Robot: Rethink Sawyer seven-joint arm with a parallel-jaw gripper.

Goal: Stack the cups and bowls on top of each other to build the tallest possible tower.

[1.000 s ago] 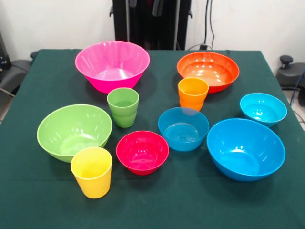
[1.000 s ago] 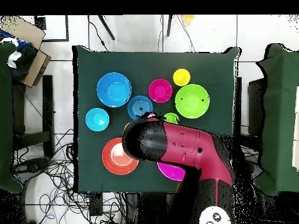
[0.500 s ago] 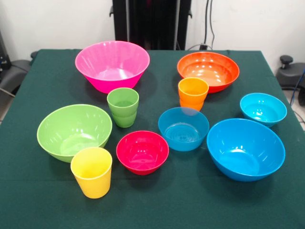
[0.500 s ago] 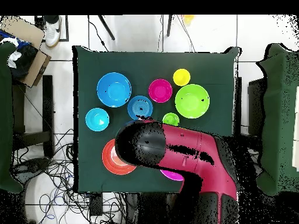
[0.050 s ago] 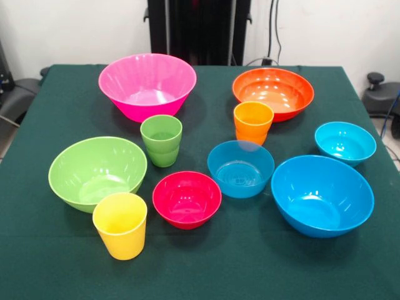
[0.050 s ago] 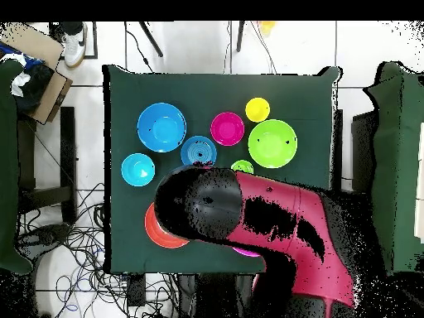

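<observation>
Above the table point(image 5: 262, 262) we note the arm point(image 6: 248, 219) raised higher, end effector unseen, nothing stacked.

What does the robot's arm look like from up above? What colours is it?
From above, the arm is a thick, rounded tube, mostly crimson red, ending in a big round black cap like a dome. Black patches break up the red shell. No writing shows on it, and the end effector is hidden underneath, so its look can't be told. The front view shows none of the arm.
</observation>
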